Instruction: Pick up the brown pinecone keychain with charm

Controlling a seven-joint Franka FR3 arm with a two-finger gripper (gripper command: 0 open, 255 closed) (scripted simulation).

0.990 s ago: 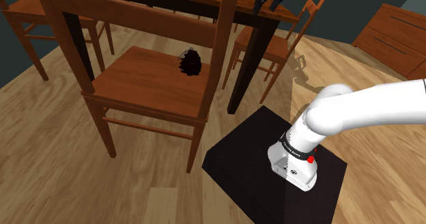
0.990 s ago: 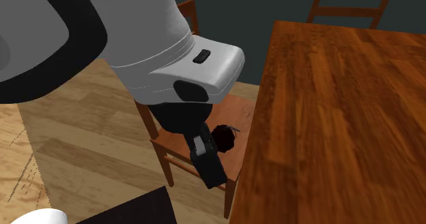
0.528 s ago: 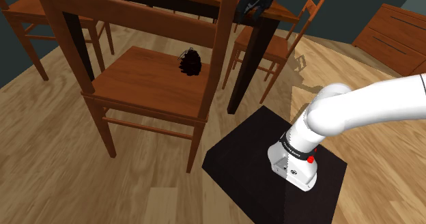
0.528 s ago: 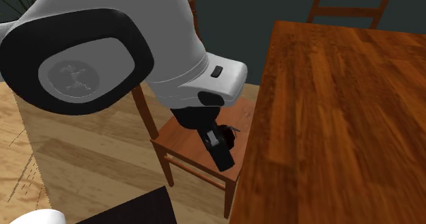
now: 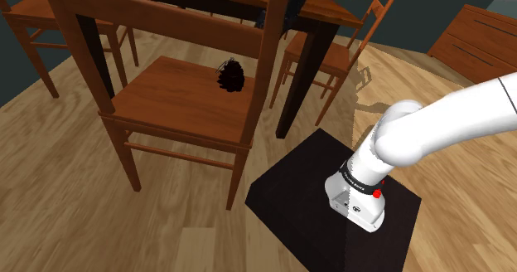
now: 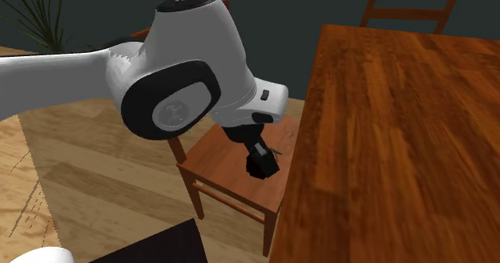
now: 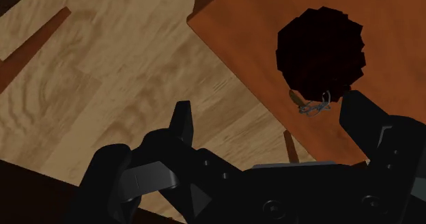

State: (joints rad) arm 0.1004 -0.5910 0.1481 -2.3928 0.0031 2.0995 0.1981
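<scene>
Pinecone keychain (image 5: 230, 77) lies on the seat of a wooden chair (image 5: 178, 104), toward the seat's far edge in the shoulder view and close to the chair's back post. It looks very dark brown, nearly black, a round scaly lump. In the wrist view the pinecone (image 7: 321, 48) rests on the orange-brown seat with a small brownish charm and a thin wire ring (image 7: 313, 105) trailing from it toward me.

My gripper (image 7: 268, 110) is spread wide and has hold of nothing. Its two black fingers (image 7: 181, 127) stand well apart, and between them I see the seat's edge and the plank floor (image 7: 102, 72) below. The pinecone sits ahead of the fingertips, nearer one finger than the other, and is not between them. The wire ring lies just beside that nearer fingertip, and I cannot tell whether they touch.

In the second exterior view my gripper (image 6: 260, 161) hangs over the chair seat (image 6: 216, 161) just beside the edge of the wooden table (image 6: 385, 141), pointing down and covering most of the pinecone. My white arm (image 6: 184, 93) reaches across from that view's left. In the shoulder view my base stands on the black stand (image 5: 306, 204) on the floor.
</scene>
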